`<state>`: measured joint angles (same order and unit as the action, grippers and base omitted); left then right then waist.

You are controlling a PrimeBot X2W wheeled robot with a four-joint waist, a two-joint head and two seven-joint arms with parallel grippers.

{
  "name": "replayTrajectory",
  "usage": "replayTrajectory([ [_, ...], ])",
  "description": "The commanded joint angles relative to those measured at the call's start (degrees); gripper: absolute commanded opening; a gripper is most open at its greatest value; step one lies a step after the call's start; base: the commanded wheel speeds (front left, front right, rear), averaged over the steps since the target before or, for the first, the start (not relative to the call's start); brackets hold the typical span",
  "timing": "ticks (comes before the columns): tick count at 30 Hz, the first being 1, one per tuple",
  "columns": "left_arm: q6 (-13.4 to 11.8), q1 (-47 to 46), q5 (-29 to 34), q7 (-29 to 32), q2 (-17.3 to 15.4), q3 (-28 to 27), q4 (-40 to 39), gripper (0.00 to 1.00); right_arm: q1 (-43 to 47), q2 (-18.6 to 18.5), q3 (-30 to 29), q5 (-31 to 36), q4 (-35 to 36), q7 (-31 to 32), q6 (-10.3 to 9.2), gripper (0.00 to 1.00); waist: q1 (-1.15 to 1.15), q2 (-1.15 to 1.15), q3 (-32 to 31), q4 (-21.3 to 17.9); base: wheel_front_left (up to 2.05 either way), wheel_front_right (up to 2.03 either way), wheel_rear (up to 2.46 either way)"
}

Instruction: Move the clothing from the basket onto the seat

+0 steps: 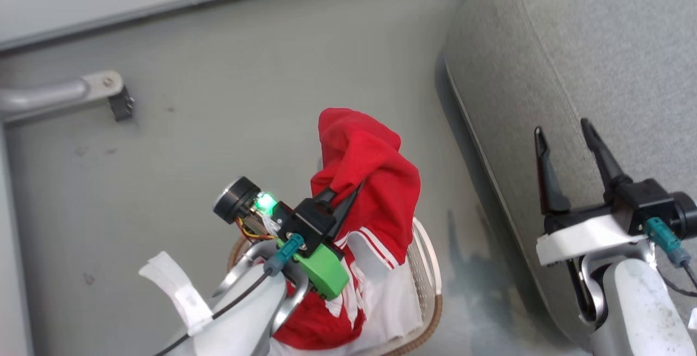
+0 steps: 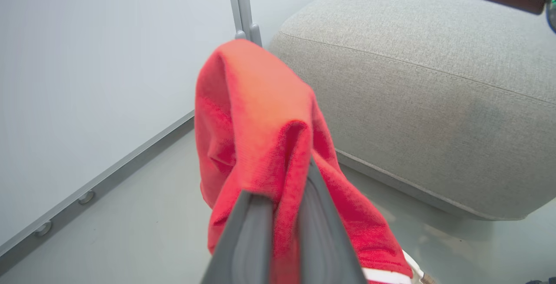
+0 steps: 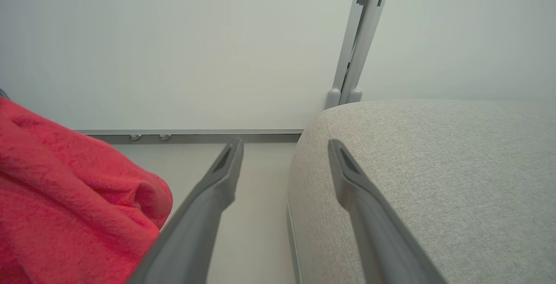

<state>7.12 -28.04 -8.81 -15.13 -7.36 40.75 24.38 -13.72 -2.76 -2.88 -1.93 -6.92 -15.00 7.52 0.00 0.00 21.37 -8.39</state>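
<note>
Red clothing [image 1: 370,182] hangs from the left gripper [image 1: 346,195], whose fingers are closed on a fold. It is raised above the basket [image 1: 430,269], lower half trailing inside the rim, probably to clear that rim toward the seat [image 1: 572,45]. The right gripper [image 1: 562,126] hovers over the seat's basket-side edge, fingers spread wide, empty.

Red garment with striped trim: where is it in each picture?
Head view: soft red garment, lower middle, pinched by the left gripper above the white perforated basket.
Left wrist view: centre, draped over the fingers.
Right wrist view: lower left corner.
Shared landmark: large grey fabric seat, right side everywhere.
</note>
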Motion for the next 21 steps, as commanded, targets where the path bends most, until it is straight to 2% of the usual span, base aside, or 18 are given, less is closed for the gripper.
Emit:
replayTrajectory([
  [1, 0.36, -0.17, -0.1, -0.04, -0.9, -0.19, -1.05, 0.0, 1.48, -0.24, 0.22, 0.25, -0.33, -0.28, -0.05, 1.0, 0.0, 0.0, -8.32, 4.23, 0.0, 0.0, 0.0],
  [6, 0.37, -2.38, -0.64, -0.04, -3.81, 0.03, -3.35, 0.0, 3.48, -0.23, 1.27, 0.43, -0.93, -0.28, -0.05, 1.0, 0.0, 0.0, -11.98, 4.9, 0.0, 0.0, 0.0],
  [13, 0.34, -9.95, -3.12, -0.04, -8.18, 3.34, -3.93, 0.0, 5.08, -0.22, 4.19, 0.82, -1.24, -0.28, -0.05, 1.0, 0.0, 0.0, -15.25, 5.4, 0.0, 0.0, 0.0],
  [21, 0.3, -19.47, -7.14, -0.04, -11.11, 4.55, -2.99, 0.0, 4.79, -0.23, 8.33, 1.29, -1.21, -0.28, -0.05, 1.0, 0.0, 0.0, -17.0, 5.2, 0.0, 0.0, 0.0],
])
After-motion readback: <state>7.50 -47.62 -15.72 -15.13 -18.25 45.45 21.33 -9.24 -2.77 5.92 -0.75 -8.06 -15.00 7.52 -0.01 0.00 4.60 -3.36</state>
